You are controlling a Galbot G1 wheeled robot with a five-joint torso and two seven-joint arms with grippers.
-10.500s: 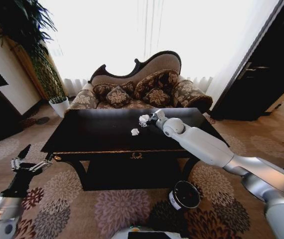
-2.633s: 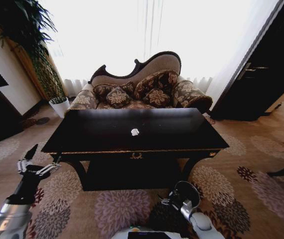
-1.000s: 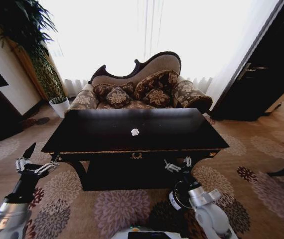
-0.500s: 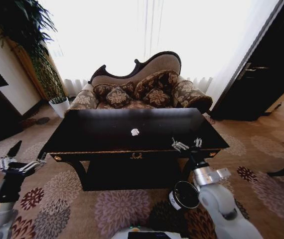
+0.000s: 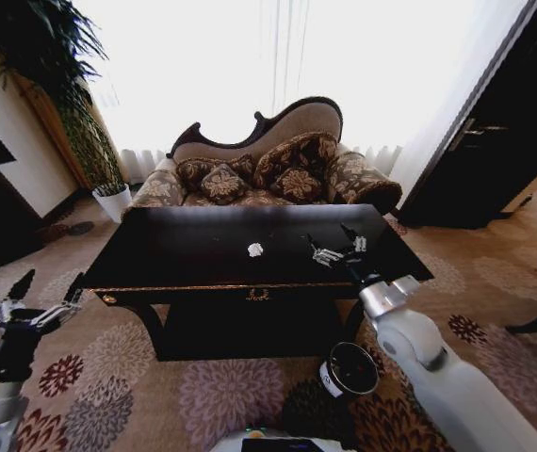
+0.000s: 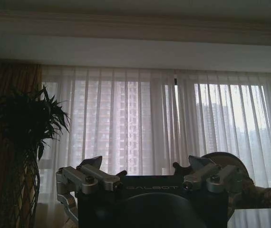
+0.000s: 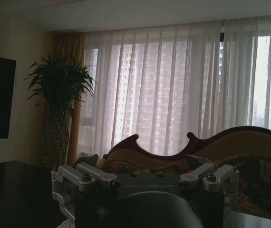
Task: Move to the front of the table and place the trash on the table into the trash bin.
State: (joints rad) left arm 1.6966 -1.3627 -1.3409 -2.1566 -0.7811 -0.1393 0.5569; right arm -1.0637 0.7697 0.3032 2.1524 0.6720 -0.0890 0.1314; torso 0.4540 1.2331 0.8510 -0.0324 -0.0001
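On the glossy black table [image 5: 184, 254] lies one white crumpled paper wad, the trash [image 5: 255, 250], near the middle. My right gripper [image 5: 336, 247] hovers open over the table's right part, a short way right of the wad, with nothing between its fingers. The round black trash bin [image 5: 349, 369] with a white label stands on the carpet below the table's front right corner, beside my right arm. My left gripper [image 5: 42, 297] is open and empty, low at the left, off the table's front left corner. Both wrist views show open fingers [image 6: 85, 175] [image 7: 81, 175] against the curtains.
A patterned sofa [image 5: 278, 169] stands behind the table. A white plant pot [image 5: 112, 201] and a tall plant [image 5: 52, 85] are at the back left. Flowered carpet [image 5: 221, 395] lies in front of the table. A dark doorway [image 5: 495, 141] is on the right.
My right gripper has risen from beside the bin to above the table's right part, open and empty. One paper wad has gone from the table. My left gripper drifted slightly up and to the left.
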